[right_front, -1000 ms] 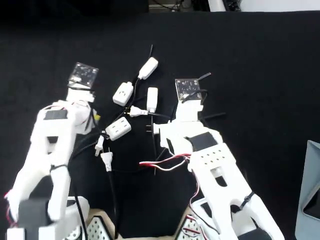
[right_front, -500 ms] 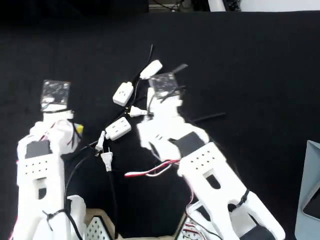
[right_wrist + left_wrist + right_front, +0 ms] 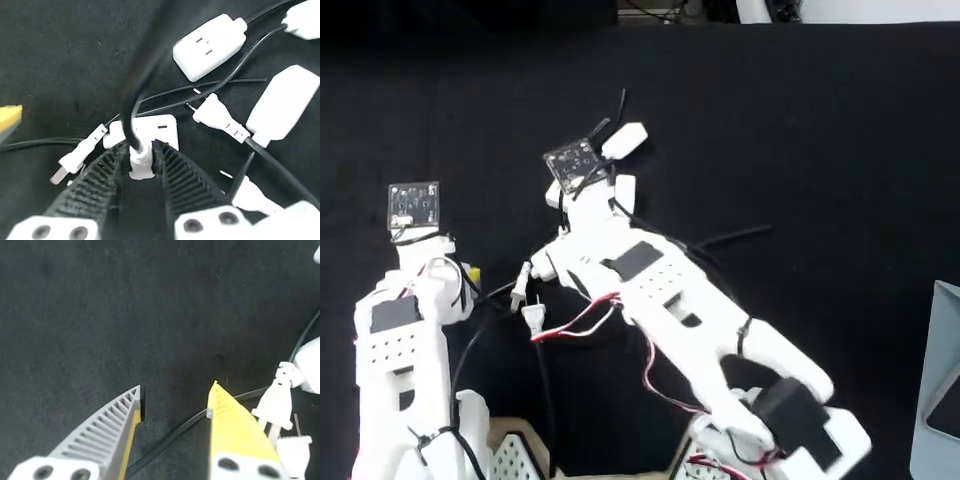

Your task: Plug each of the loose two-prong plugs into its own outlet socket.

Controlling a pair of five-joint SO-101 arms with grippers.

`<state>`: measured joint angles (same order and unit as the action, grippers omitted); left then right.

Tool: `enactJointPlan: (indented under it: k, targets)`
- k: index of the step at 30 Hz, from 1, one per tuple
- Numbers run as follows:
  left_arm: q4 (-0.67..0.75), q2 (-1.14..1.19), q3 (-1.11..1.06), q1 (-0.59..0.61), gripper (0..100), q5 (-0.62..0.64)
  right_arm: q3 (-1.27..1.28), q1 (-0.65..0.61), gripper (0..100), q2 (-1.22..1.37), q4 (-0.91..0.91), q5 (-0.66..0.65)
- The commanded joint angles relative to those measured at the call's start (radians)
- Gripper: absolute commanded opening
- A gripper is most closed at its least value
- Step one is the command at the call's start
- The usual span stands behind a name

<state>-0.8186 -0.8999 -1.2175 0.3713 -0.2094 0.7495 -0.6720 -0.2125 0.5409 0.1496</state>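
Plugs: one loose plug point(image 3: 277, 400) is lying just beside the L gripper's point(image 3: 177, 387) yellow finger point(image 3: 230, 420), outside the gap. That gripper's fingers are standing spread apart over the black cloth point(image 3: 100, 315), w/ a black cable point(image 3: 170, 440) running between them. R gripper point(image 3: 139, 147) is clenching a white plug point(image 3: 140, 167) between its fingers, w/ an outlet socket point(image 3: 157, 129) sitting just past the tips; contact: can't tell. Further right, a second loose plug point(image 3: 220, 117) is lying just beside another socket block point(image 3: 285, 102)

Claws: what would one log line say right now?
right claw: shut on plug, by outlet | left claw: open, empty, over table | loose plug: beside left claw
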Motion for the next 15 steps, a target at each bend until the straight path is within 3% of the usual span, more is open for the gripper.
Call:
enactJointPlan:
  k: [1, 15]
  targets:
    - [0.040, -0.018, -0.012, -0.016, 22, 0.011, -0.059, 0.002, 1.1, 0.007, -0.054, -0.014]
    - [0.040, -0.011, -0.012, -0.016, 22, 0.011, 0.018, 0.005, 1.1, -0.015, -0.192, -0.015]
